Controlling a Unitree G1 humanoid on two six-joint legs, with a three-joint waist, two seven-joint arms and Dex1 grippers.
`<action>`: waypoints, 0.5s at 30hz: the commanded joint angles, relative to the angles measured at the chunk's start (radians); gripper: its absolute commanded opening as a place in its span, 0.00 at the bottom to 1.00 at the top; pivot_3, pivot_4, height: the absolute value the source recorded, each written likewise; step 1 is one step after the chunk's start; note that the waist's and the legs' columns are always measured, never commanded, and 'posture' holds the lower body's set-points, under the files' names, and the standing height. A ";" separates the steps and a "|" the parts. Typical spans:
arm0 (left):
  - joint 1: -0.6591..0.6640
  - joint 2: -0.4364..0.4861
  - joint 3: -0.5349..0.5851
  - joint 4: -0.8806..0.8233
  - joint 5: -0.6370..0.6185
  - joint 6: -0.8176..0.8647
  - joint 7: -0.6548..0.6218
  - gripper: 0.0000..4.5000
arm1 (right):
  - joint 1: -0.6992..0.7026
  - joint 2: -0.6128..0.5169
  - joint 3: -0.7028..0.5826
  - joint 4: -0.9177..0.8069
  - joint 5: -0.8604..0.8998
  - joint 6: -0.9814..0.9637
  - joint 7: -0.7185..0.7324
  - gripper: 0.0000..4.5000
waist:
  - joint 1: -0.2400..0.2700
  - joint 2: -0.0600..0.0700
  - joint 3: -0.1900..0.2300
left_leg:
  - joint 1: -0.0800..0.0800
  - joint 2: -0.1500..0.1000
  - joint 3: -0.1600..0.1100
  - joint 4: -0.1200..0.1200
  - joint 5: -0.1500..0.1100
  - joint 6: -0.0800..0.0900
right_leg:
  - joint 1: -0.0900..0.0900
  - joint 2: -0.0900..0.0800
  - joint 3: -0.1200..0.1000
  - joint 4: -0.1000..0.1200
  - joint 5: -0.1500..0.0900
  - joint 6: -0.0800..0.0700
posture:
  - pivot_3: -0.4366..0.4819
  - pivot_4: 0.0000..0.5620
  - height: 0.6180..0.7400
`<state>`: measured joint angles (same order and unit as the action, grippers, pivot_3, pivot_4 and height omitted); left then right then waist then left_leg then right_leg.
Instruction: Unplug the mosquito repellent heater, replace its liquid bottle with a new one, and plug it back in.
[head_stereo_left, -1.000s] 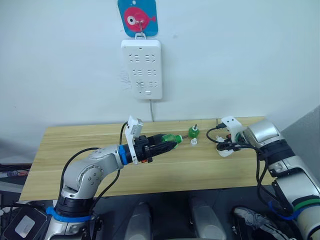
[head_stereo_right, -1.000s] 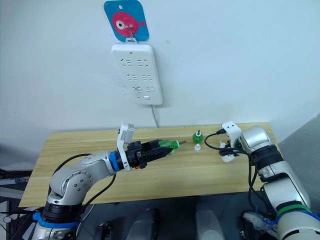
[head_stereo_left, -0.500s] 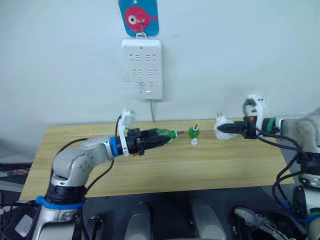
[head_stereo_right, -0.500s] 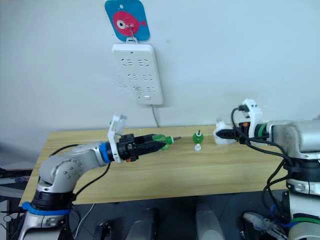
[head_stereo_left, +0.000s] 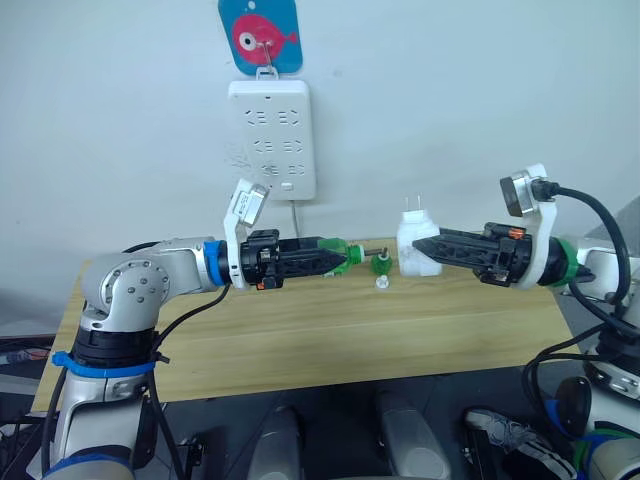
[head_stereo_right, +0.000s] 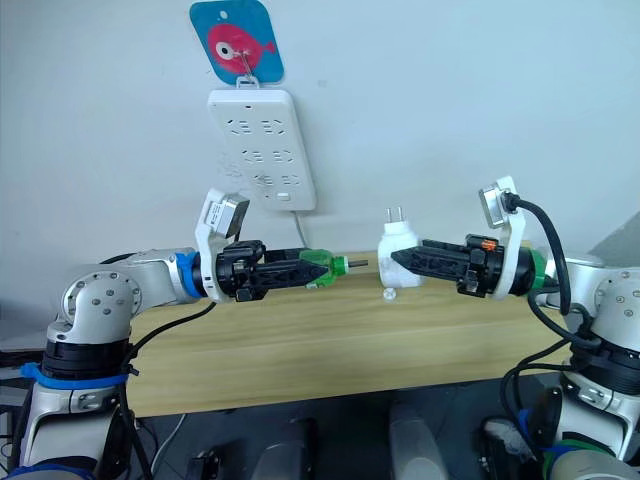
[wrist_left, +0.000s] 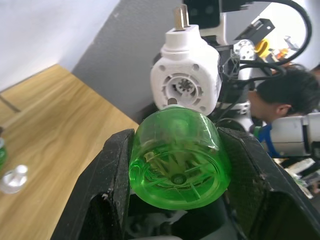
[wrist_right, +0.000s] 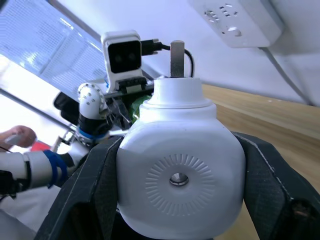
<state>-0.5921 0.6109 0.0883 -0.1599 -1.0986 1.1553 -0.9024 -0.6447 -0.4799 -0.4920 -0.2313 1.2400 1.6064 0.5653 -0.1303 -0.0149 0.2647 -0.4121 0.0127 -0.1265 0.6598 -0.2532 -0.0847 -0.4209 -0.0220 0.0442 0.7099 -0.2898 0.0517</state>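
Observation:
My left gripper (head_stereo_left: 335, 258) is shut on a green liquid bottle (head_stereo_left: 338, 256), held level above the wooden table (head_stereo_left: 300, 330) with its wick tip pointing right. My right gripper (head_stereo_left: 420, 248) is shut on the white mosquito repellent heater (head_stereo_left: 415, 245), prongs up, facing the bottle across a small gap. The left wrist view shows the bottle's base (wrist_left: 175, 157) between the fingers, with the heater's round socket (wrist_left: 185, 80) just beyond. The heater's vented face (wrist_right: 180, 177) sits between the right fingers. Another green bottle (head_stereo_left: 381, 264) stands on the table behind the gap.
A white power strip (head_stereo_left: 270, 138) hangs on the wall under a blue and pink fish hook (head_stereo_left: 257, 35), its cord running down behind the table. A small clear cap (head_stereo_left: 381, 284) lies on the table below the bottle tip. A person (wrist_left: 280, 95) is behind my right arm.
Both arms have risen off the table and come together. The right gripper carried the heater from the table's right end to mid-air at the centre, and the left raised the bottle toward it.

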 joint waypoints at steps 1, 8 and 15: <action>-0.012 -0.011 0.046 -0.035 -0.054 0.013 0.023 0.51 | -0.024 0.007 -0.029 0.010 0.119 0.001 -0.088 0.65 | 0.000 0.000 0.000 | 0.000 0.000 0.000 0.000 0.000 0.000 | 0.000 0.000 0.000 0.000 0.000 0.000 | 0.28 0.36 0.88; -0.025 -0.025 0.073 -0.032 -0.127 0.046 0.063 0.51 | 0.025 -0.037 0.046 0.035 0.346 -0.086 -0.234 0.65 | -0.001 0.000 0.000 | -0.001 0.000 0.000 0.000 0.000 0.000 | 0.000 0.000 0.000 0.000 0.000 0.000 | 0.29 0.37 0.88; -0.028 -0.023 0.060 -0.030 -0.135 0.043 0.068 0.51 | 0.075 -0.136 0.176 0.031 0.557 -0.240 -0.341 0.65 | -0.001 0.000 0.000 | -0.001 0.000 0.000 0.000 0.000 0.000 | 0.000 0.000 0.000 0.000 0.000 0.000 | 0.29 0.36 0.88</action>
<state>-0.6024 0.5864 0.1255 -0.1601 -1.2093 1.2021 -0.8359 -0.5703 -0.5969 -0.3285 -0.1749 1.7210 1.4137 0.2374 -0.1316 -0.0149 0.2647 -0.4128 0.0126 -0.1264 0.6599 -0.2532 -0.0847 -0.4212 -0.0220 0.0442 0.7093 -0.2899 0.0518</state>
